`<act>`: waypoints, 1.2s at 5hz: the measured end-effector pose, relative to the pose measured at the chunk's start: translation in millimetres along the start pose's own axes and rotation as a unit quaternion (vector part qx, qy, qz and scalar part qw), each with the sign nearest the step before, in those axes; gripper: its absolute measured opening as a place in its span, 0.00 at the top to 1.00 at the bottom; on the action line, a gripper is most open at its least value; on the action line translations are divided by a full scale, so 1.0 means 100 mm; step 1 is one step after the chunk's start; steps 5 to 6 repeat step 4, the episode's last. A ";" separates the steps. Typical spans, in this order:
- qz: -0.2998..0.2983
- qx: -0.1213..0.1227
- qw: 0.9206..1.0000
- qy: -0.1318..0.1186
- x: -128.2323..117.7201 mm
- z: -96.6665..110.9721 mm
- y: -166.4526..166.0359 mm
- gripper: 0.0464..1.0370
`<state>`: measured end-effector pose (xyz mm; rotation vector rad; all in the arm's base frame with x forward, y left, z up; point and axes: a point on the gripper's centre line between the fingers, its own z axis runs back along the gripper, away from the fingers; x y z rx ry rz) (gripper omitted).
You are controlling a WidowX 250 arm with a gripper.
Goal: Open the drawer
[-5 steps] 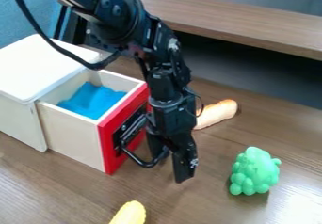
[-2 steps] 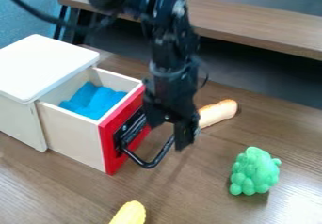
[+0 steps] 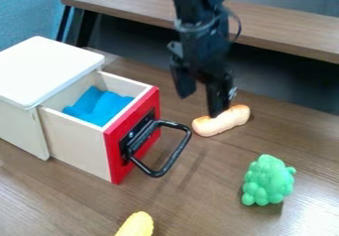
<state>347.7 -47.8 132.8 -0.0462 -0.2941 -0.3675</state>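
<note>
One drawer (image 3: 73,141) stands partly out of its white-topped box (image 3: 49,71), pointing right and slightly toward the camera; part of its length is hidden inside, so I cannot tell its full long axis. Its red front (image 3: 122,150) runs slantwise from lower left to upper right, and the black handle (image 3: 173,158) juts outward, its grip bar lying along that same slant. Blue cloth (image 3: 99,106) lies inside. Above and right of the handle hangs the gripper (image 3: 200,105), its two fingers parted, holding nothing. The tan bread-shaped toy (image 3: 224,121) lies just below it, long axis rising rightward.
</note>
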 end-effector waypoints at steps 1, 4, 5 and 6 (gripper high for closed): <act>0.010 -0.004 1.000 -0.005 0.14 0.10 -0.01 0.04; 0.045 0.001 0.999 0.015 0.23 0.06 -0.38 0.04; 0.045 0.001 0.999 0.015 0.23 0.06 -0.38 0.04; 0.045 0.001 0.999 0.015 0.23 0.06 -0.38 0.04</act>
